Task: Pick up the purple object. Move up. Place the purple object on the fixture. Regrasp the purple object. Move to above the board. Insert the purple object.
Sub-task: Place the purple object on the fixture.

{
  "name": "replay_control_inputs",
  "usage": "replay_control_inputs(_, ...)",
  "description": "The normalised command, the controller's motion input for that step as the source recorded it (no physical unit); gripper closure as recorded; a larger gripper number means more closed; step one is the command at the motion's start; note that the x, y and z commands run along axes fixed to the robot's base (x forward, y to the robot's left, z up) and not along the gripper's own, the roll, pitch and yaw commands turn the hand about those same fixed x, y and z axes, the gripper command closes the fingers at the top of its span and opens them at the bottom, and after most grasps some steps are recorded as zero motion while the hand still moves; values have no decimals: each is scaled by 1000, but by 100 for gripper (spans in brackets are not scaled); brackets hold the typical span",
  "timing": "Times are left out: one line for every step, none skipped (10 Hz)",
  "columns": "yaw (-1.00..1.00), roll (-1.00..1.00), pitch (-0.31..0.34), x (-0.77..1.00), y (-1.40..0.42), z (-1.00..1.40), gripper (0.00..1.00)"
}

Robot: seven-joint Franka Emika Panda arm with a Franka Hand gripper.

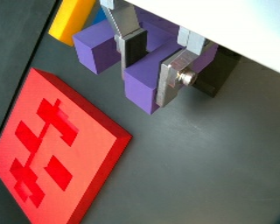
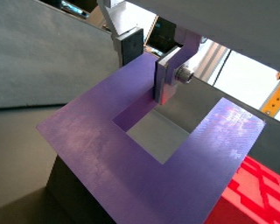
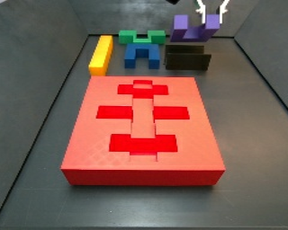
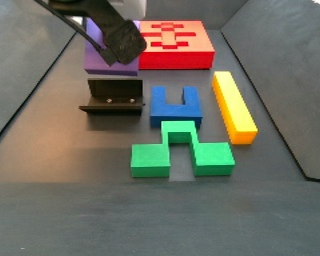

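Currently the gripper (image 1: 152,63) is clamped on the small purple U-shaped plastic block (image 1: 140,86), directly above the low black fixture (image 3: 187,59).

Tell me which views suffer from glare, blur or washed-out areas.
In a wrist view, the purple object fills the frame close-up and soft, with blown-out white behind the claw. In a side view, the board is saturated, its cut-outs barely contrasting. In the other side view, the arm blurs over the fixture; the claw itself is hidden there.
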Motion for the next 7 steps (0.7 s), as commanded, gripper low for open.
replay_control_inputs(-54, 17, 49, 60, 9, -263, 100)
replay_control_inputs(-31, 103, 51, 57, 77, -226, 100)
replay_control_inputs(0, 143, 40, 94, 191, -194, 100)
replay_control_inputs(103, 223, 9, 160, 220, -189, 100)
replay_control_inputs(211, 229, 0, 137, 240, -220, 100)
replay_control_inputs(209, 117, 6, 74, 100, -186, 100)
replay_control_inputs(114, 63, 0, 0, 0, -154, 100)
